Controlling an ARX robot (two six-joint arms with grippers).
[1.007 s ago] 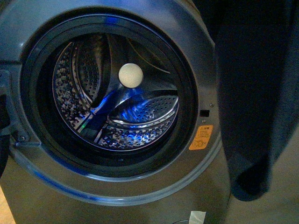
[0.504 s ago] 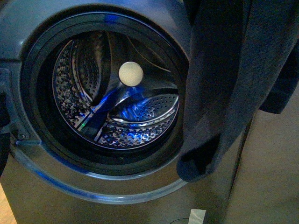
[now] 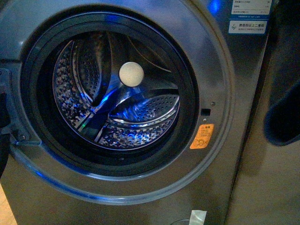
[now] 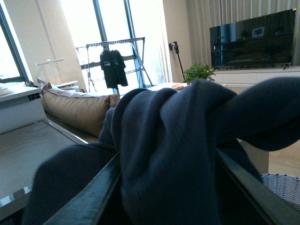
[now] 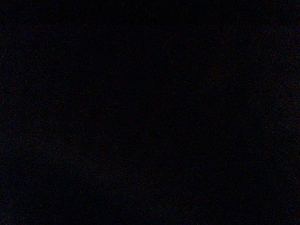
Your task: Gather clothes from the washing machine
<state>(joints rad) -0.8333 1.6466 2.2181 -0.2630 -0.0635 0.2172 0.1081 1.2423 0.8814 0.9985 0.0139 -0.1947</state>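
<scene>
Evidently the washing machine [image 3: 225,159] drum [image 3: 140,117] is empty; our left tool [image 4: 173,192] grips the clothes [image 4: 168,131]; the right tool's state we cannot tell, its view being dark.

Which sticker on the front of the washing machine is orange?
The orange sticker just right of the black door seal, low down; the two labels at the upper right are blue and white.

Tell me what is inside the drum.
The drum shows bare perforated steel, paddles and a pale round disc at its back; the clothes hang outside. The black door seal hides its near floor.
</scene>
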